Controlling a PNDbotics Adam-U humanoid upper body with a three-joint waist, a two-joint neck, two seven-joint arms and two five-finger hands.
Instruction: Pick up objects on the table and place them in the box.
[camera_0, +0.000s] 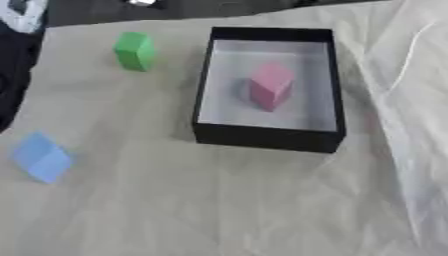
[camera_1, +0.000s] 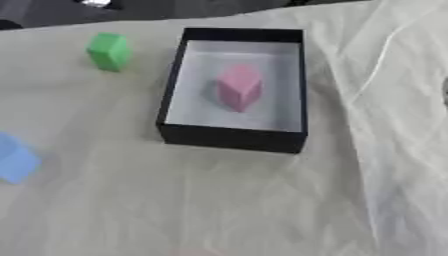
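Note:
A black box (camera_0: 267, 138) with a white floor stands right of the middle of the table. Inside it a pink block (camera_0: 269, 86) rests on the floor, near the centre. A green block (camera_0: 134, 51) stands on the cloth to the left of the box, near the far edge. A blue block (camera_0: 41, 157) lies on the cloth at the near left, well apart from the box. My left hand shows in part at the left edge of the left eye view.
A beige cloth (camera_0: 219, 205) covers the table, and it rises in pale folds (camera_0: 411, 100) along the right side. The dark shape (camera_0: 13, 80) at the left edge of the left eye view is my left hand.

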